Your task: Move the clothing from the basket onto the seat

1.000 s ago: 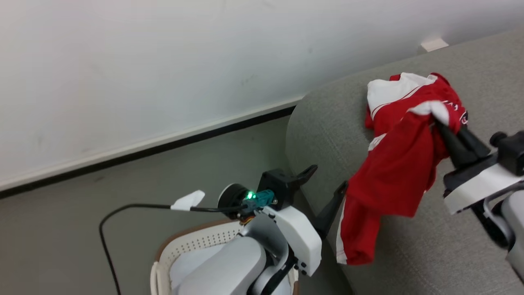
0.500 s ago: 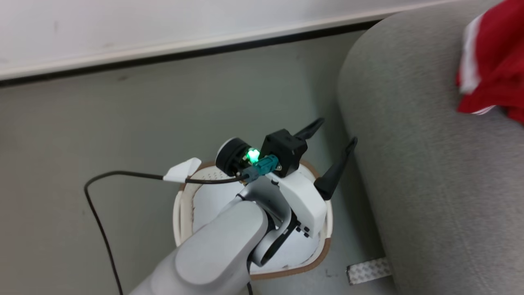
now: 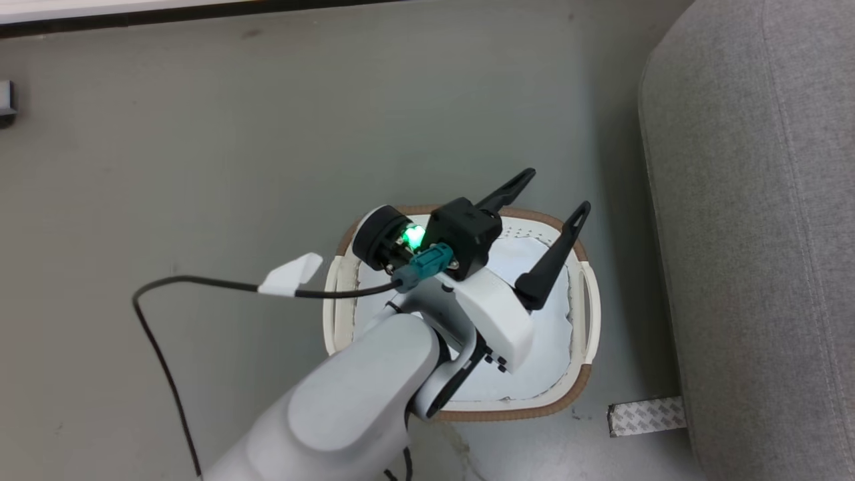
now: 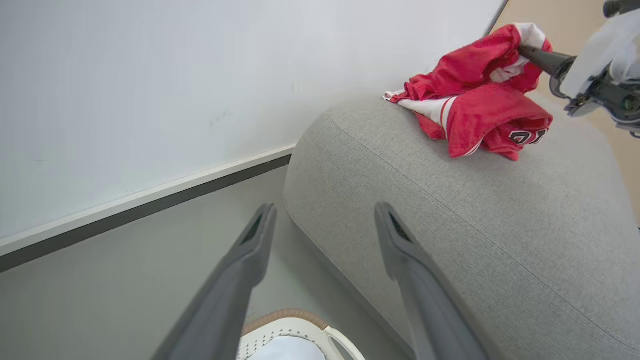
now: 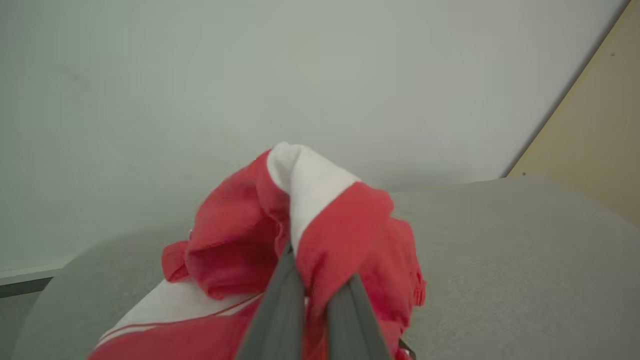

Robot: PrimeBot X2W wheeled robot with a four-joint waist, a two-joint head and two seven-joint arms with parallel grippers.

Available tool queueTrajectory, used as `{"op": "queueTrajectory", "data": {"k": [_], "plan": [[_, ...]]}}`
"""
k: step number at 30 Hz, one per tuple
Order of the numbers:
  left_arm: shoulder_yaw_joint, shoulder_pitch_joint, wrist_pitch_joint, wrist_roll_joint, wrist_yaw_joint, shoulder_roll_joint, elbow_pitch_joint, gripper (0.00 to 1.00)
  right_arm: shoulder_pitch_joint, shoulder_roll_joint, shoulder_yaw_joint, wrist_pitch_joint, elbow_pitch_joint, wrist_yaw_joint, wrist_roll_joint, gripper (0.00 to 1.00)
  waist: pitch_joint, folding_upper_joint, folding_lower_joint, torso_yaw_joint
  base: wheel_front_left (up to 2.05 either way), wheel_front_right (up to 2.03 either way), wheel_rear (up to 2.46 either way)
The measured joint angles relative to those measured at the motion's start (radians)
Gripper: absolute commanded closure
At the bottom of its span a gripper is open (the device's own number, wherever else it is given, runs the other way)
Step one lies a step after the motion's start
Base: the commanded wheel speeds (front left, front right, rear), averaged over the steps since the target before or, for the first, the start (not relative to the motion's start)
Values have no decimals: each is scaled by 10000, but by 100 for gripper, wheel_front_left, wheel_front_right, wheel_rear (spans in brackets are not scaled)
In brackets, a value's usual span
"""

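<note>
Clothing (image 5: pixel 340 225) sits pinched in right pincer (image 5: pixel 320 267), left pincer (image 4: pixel 324 210) spread wide.

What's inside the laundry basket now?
A plain white liner lies in the oval cream-white plastic basket. The left gripper and pale forearm cover its middle, hiding anything beneath.

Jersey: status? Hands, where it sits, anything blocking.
Left hand open, over the basket. Right hand shut on the red-and-white jersey. Jersey piled on the grey sofa, not released. Nothing in the way.
</note>
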Motion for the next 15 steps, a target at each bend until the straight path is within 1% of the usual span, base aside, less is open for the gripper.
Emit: {"op": "queueTrajectory", "data": {"k": [2, 3, 4, 5, 6, 9, 15], "plan": [[48, -3, -236, 0, -29, 73, 50, 0, 509, 334, -441, -33, -130, 0, -224, 100, -37, 0, 0, -37, 0, 0, 0], [54, 1, -328, 0, -44, 109, 94, 0, 793, 493, -686, -40, -278, 0, -336, 92, -73, 0, -1, -66, 0, 0, 0], [56, 16, -437, 0, -75, 153, 138, 0, 1092, 683, -853, -40, -470, 0, -504, 75, -123, 0, -1, -94, 0, 0, 0], [71, 48, -587, 0, -73, 186, 198, 0, 1423, 938, -984, -40, -763, 0, -635, 54, -188, 0, -1, -122, 0, 0, 0], [117, 103, -773, 0, -67, 217, 259, 0, 1740, 1233, -1183, -40, -1114, 0, -704, 0, -267, 0, -1, -152, 0, 0, 0], [314, 360, -1229, -4, 81, 372, 472, 0, 2685, 1923, -1758, -42, -2351, 0, -1018, 0, -544, 0, -1, -272, 0, 0, 0], [662, 1154, -1666, -232, 368, 627, 991, 0, 4920, 2986, -2219, -59, -4832, 0, -2109, 0, -1379, 1, -2, -425, 0, 0, 0]]}}
